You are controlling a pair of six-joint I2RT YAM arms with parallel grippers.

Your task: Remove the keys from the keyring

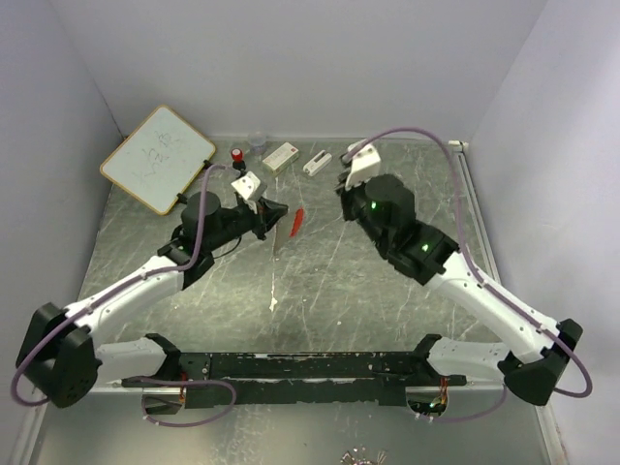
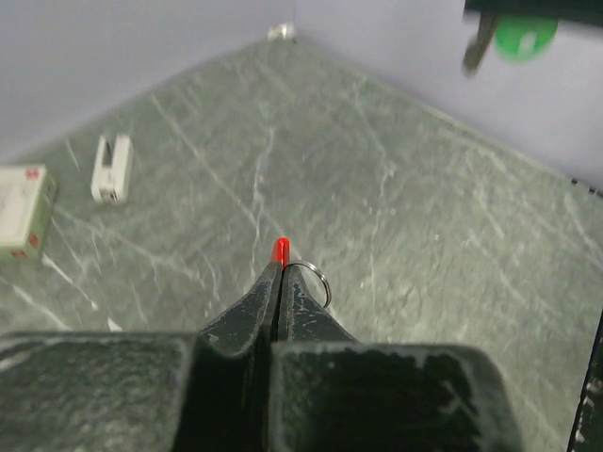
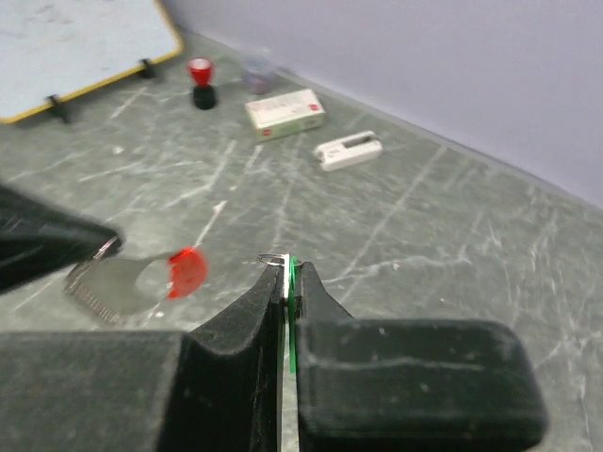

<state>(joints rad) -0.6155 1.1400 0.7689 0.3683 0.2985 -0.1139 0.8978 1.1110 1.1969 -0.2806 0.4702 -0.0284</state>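
At the far left, well beyond the left fingers, a white board with a yellow frame (image 1: 158, 158) is propped on the green-grey marbled table (image 1: 368, 291). The left gripper (image 2: 280, 273) is seen with its fingers pressed together. The keyring is pinched between them, and of the elongated key with the bright red plastic head (image 2: 281, 250) only the red tip shows past the fingertips in the left wrist view. The thin silvery metal keyring (image 2: 318, 281) sticks out just beside the right-hand fingertip. Whether the ring is threaded through the red key cannot be told.

Beyond and between the two sets of fingers, a small red-and-black cylinder (image 3: 200, 80), a white rectangular box (image 3: 285, 113) and a smaller white block (image 3: 348, 151) are laid near the back wall.

To the right, the right gripper (image 3: 286, 273) is also closed to a narrow slit. The small key with the bright green head (image 2: 524, 38) is clamped in it edge-on, lifted off the table. It is held apart from the red key and the ring. A bit of thin wire (image 3: 271, 256) is visible just past the right fingertips, and what it belongs to cannot be made out.
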